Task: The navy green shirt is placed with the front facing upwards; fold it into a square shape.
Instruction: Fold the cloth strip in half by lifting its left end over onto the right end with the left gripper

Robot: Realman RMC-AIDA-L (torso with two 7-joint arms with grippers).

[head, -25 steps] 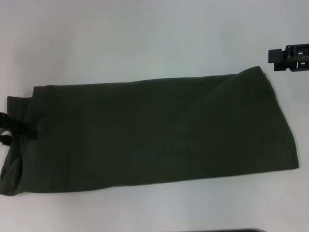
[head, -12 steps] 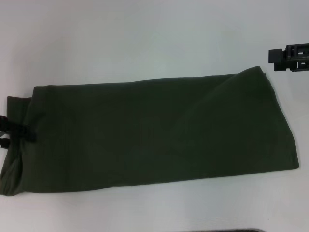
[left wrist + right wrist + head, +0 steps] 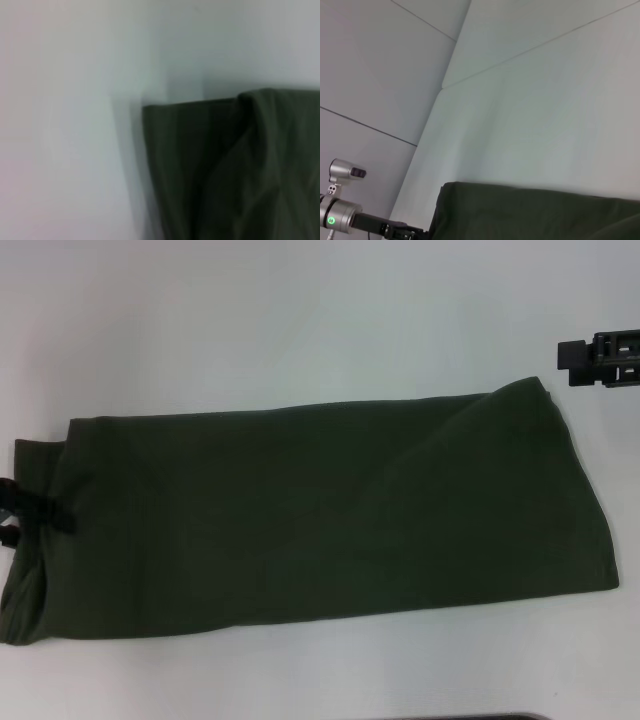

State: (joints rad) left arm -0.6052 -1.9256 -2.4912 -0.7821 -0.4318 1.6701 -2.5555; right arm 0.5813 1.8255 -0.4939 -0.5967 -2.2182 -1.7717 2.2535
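The navy green shirt lies flat on the white table as a long dark olive band running left to right, with plain cloth facing up and no lettering showing. My left gripper is at the shirt's left end, a black part lying over the cloth edge there. The left wrist view shows a folded corner of the shirt against the table. My right gripper hangs off the shirt, beyond its far right corner. The right wrist view takes in the shirt's far edge and the left arm.
White tabletop surrounds the shirt on the far side and along the near edge. A dark strip shows at the table's near edge. Grey wall panels stand behind the table in the right wrist view.
The left gripper has slipped slightly toward the left edge at the shirt's end. Shirt and right gripper have not moved.
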